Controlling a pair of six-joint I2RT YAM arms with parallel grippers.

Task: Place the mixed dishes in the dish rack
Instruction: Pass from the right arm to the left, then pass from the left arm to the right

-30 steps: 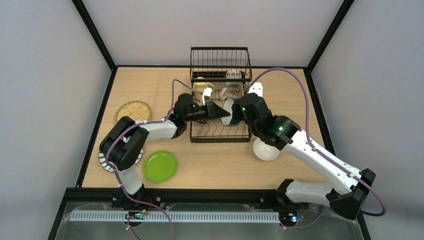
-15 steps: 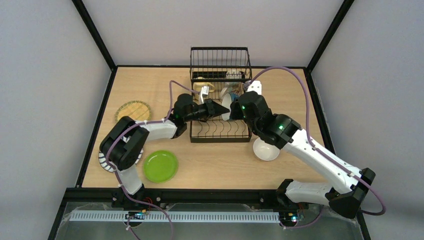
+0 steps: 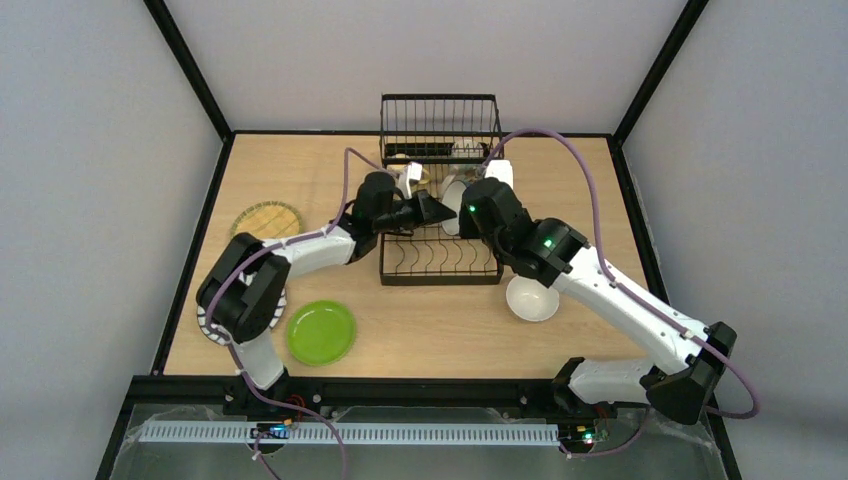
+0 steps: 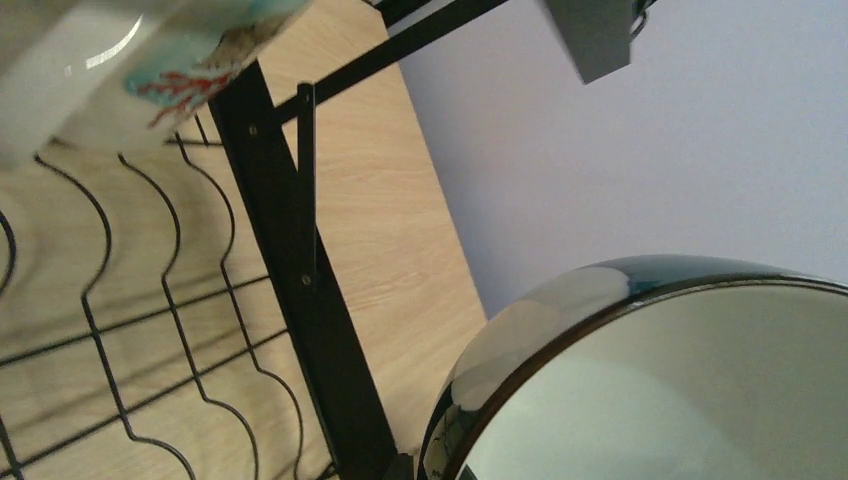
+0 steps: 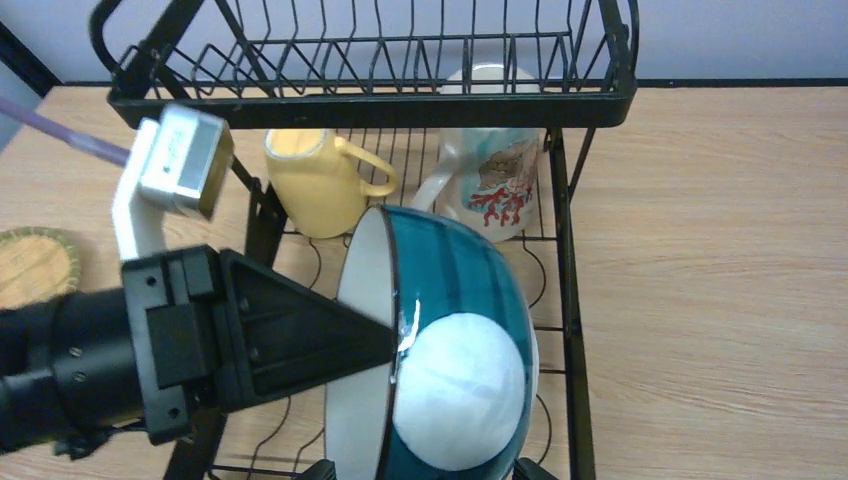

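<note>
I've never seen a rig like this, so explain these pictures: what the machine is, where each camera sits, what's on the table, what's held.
Two robot arms are bolted at the near edge of the table. One picture looks down from above; the others come from wrist cameras. The left end effector pinches the rim of a blue bowl over the black wire dish rack, which holds a yellow mug and a patterned mug. The right end effector stands open by the bowl. On the table lie a green plate, a woven plate, a white bowl and a striped plate partly under the left arm.
</note>
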